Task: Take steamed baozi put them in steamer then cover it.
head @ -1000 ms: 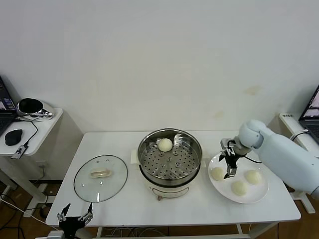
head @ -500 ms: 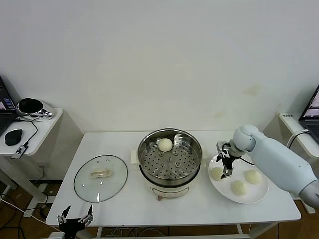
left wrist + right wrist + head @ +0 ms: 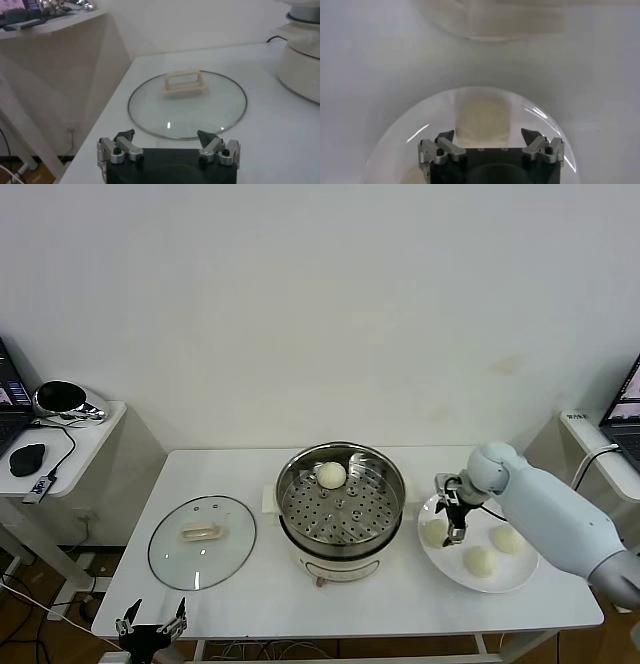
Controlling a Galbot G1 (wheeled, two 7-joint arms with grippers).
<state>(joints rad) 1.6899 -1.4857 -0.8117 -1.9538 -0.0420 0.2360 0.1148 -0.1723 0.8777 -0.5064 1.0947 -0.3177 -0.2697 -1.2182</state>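
Baozi, smooth and cream-white, are split between two places: one round bun sits on the perforated steel tray toward the far side of the steamer, and three more rest on a flat white plate just to the steamer's right. Of those three, one bun lies at the plate's left edge, another nearer the front, and a third toward the right.

That steamer is a shiny stainless pot, round, its tray dotted with even holes, set on a white base in the middle of a white table. It stands uncovered. To its left, lying flat on the table and apart from the pot, is the cover: a clear glass disc with a thin metal rim and a cream oblong handle at its centre.

The right gripper hangs over the plate's left side, pointing down right beside the leftmost bun, its dark fingers spread wide with nothing between them. From its wrist camera the plate's curved glossy rim shows beneath the parted fingertips.

The left gripper is parked low at the table's front left corner, near the cover, its fingers likewise splayed apart and empty.
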